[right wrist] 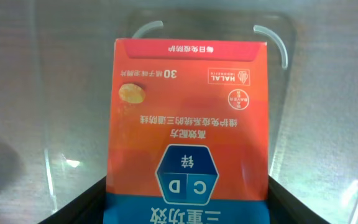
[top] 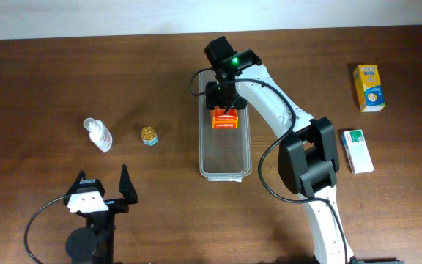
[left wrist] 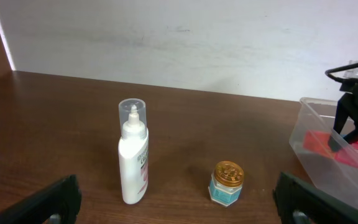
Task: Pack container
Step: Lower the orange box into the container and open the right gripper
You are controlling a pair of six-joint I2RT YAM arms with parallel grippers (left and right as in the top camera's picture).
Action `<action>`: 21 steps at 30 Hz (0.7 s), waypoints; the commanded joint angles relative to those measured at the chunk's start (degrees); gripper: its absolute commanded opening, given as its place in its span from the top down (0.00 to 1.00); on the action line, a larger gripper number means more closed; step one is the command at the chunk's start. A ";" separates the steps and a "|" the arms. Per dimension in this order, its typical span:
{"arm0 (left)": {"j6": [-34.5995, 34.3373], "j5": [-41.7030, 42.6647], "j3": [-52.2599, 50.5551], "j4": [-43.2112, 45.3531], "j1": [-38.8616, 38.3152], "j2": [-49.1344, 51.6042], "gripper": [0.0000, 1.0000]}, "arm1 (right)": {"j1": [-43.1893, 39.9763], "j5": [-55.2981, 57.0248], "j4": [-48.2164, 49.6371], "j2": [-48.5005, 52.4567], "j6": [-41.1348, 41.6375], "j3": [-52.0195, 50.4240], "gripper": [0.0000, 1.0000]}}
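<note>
At the left of the brown counter (top: 42,73), a white bottle (top: 98,135) with a clear cap lies on its side. Below it the left pincer (top: 102,188) is spread wide and holds nothing. Just to the right of the bottle stands a small jar (top: 149,136) with a gold lid, apart from it.

In the middle is the container (top: 226,173), a long clear bin running away from the robot. An orange box (top: 225,119) sits inside its far half. The right pincer (top: 224,101) reaches down into the bin, closed on that box with a finger on either side.

Well to the right, a yellow box (top: 369,88) and a green-and-white box (top: 357,150) lie on the counter, apart from each other.
</note>
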 commanded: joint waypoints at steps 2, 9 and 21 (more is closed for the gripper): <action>-0.33 -0.42 -0.28 -0.22 -0.22 -0.44 0.01 | 0.52 0.59 1.42 -0.59 -0.28 -0.24 0.39; -0.33 -0.42 -0.28 -0.22 -0.22 -0.44 0.01 | 0.52 -1.14 1.92 -0.48 -0.26 -0.24 0.38; -0.33 -0.42 -0.28 -0.22 -0.22 -0.44 0.01 | 0.52 -2.58 2.27 1.77 -0.26 -0.24 0.37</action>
